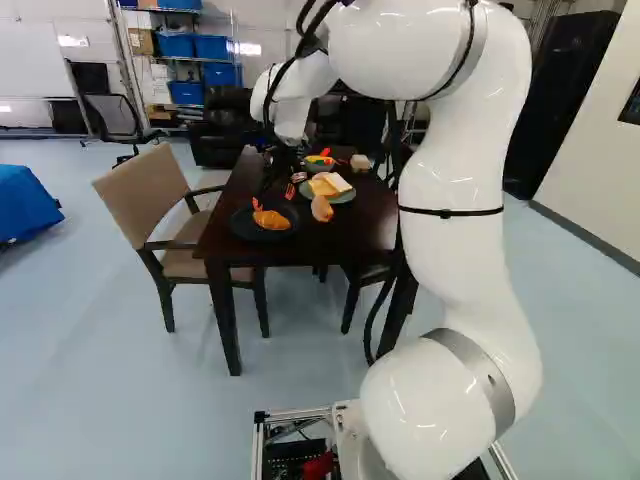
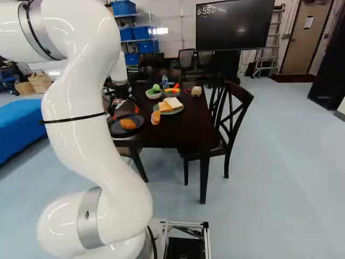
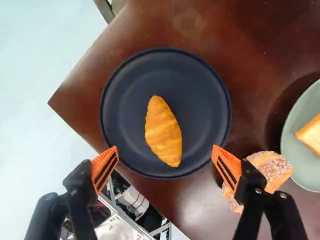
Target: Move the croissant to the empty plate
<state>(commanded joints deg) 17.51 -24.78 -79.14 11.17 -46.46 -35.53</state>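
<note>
As seen in wrist view, note croissant (image 3: 163, 132) alone on dark plate (image 3: 202, 102), at twelve o'clock from gripper (image 3: 164, 150), spread wide and holding nothing. Log loaded green plate (image 3: 300, 172) at three o'clock from dark plate. Judge transfer likely complete; expect only withdrawal left.

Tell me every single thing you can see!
croissant: 1, golden, on dark plate
dark plate: 1, near-black, table corner
pale plate: 1, green, farther in, holding bread
sprinkled roll: 1, pinkish-orange, by pale plate
bowls: 2, pale, beyond pale plate
table: 1, dark brown, ahead
armchair: 1, tan, at table
wooden chairs: at least 2, dark, opposite armchair
screen: 1, black, beyond table
bins: several, blue, back shelves
arm: 1, white, on base
gripper: 1, black and orange, open above croissant
</note>
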